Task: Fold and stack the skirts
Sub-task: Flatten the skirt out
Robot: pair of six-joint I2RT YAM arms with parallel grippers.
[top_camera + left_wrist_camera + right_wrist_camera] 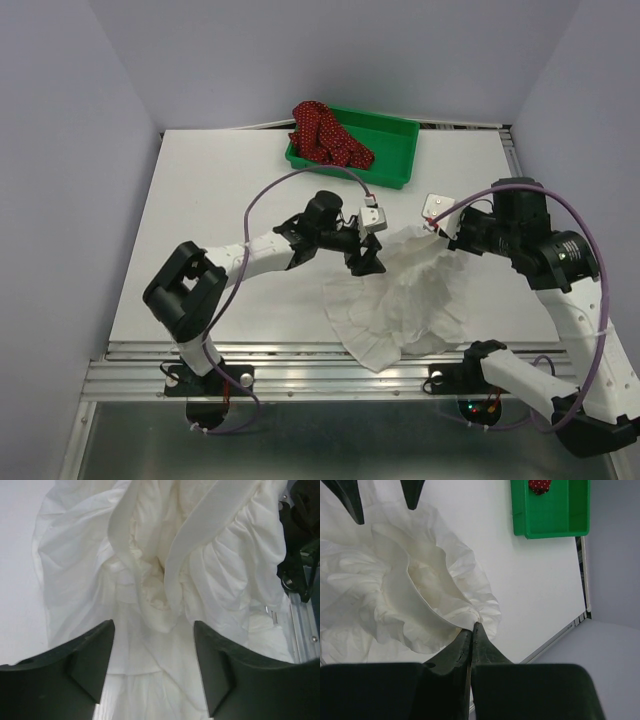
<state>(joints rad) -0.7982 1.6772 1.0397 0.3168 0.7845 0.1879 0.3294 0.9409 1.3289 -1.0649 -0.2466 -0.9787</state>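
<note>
— Gripping the plain white ruffled cloth skirt [400, 300] by one edge, lower centre of the overhead frame, the right gripper [472, 625] is pinching shut. The left gripper [152, 630] is hanging open above it, holding nothing.

— I'm judging that a one-point pull is risking bunching or slipping. The dark red dotted cloth skirt [325, 135] is lying crumpled in the green plastic tray [392, 158], upper centre.

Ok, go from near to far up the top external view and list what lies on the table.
white ruffled skirt → green tray, with the dark red dotted skirt lying at its left end.
</note>
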